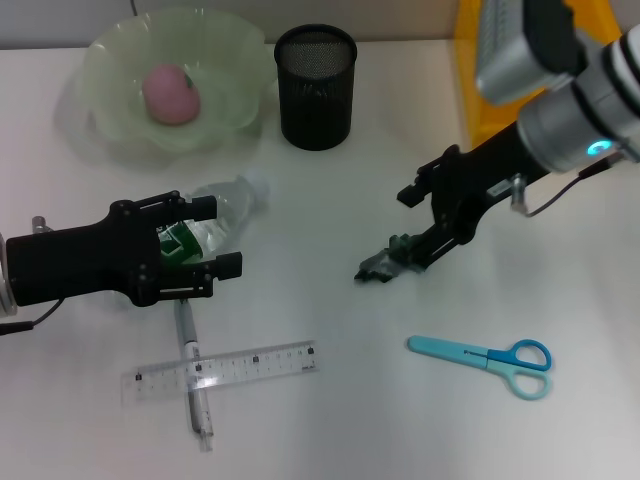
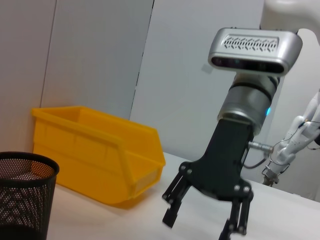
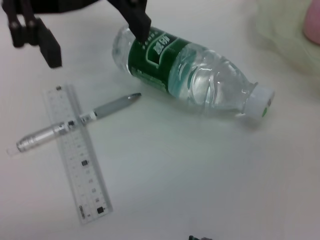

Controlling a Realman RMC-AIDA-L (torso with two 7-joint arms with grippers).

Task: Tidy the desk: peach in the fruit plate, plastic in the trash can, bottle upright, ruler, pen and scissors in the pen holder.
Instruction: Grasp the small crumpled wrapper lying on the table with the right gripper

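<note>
The left gripper (image 1: 222,236), black and two-fingered, hovers spread wide over the lower, labelled half of the clear plastic water bottle with the green label (image 1: 215,222), which lies on its side on the white desk (image 1: 330,420); one finger sits on either side of the bottle's body, not clenched on it; the bottle's white cap points away from the gripper, past the right side of the pale green scalloped fruit plate (image 1: 230,60) holding the pink peach (image 1: 170,94). Just below this gripper lies the grey pen (image 1: 192,375), crossing the clear plastic ruler (image 1: 250,365). The right gripper (image 1: 385,262) is open beside a small dark crumpled scrap of plastic (image 1: 378,265), low over the desk; the blue-handled scissors (image 1: 485,357) lie near it on the robot's side; the black mesh pen holder (image 1: 316,86) stands beyond it, and the yellow plastic bin (image 1: 468,70) sits behind its arm.
</note>
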